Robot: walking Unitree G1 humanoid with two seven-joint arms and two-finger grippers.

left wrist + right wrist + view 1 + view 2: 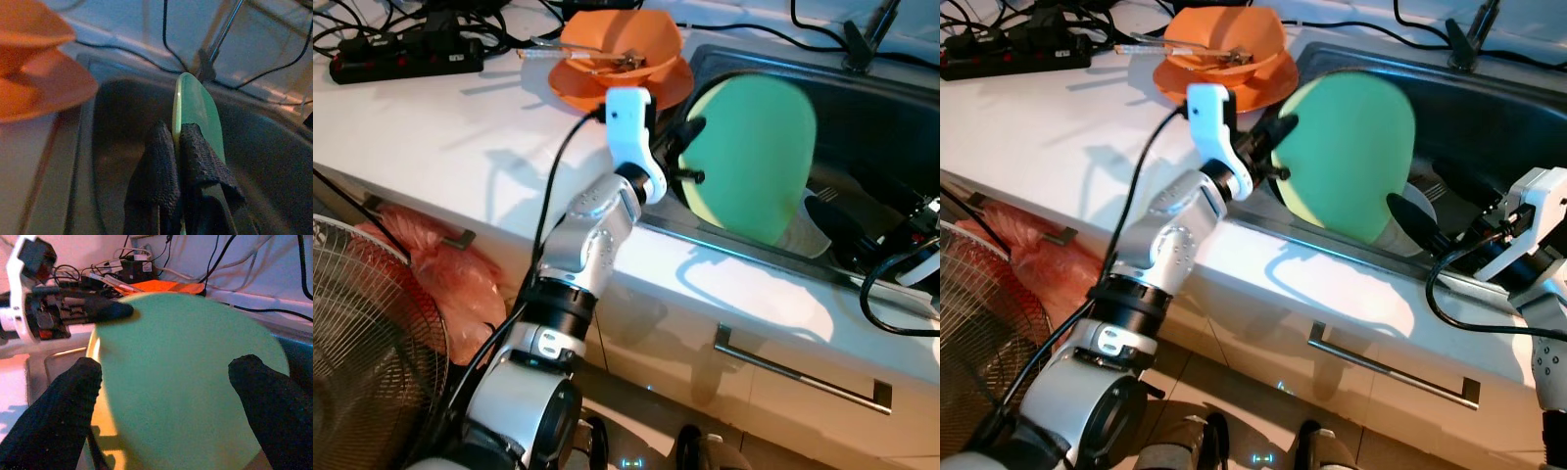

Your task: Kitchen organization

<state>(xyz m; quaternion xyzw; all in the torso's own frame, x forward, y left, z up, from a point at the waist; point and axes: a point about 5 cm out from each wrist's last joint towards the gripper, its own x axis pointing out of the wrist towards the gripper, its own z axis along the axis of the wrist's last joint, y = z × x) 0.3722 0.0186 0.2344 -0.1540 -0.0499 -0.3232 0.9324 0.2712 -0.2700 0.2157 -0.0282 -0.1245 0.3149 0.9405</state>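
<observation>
A round green plate (754,157) stands on edge over the dark sink (886,108). My left gripper (690,155) is shut on the plate's left rim, and in the left wrist view its two black fingers (161,156) pinch the thin edge of the plate (195,105). My right gripper (168,374) is open above the sink at the plate's lower right. Its fingers (54,406) are spread wide in front of the plate's face (190,347), apart from it.
Stacked orange bowls (622,49) holding utensils sit on the white counter (440,127) just left of the sink. A power strip (406,59) and cables lie at the back left. A faucet (867,39) rises behind the sink. A fan (362,333) and a pink bag (440,279) stand below.
</observation>
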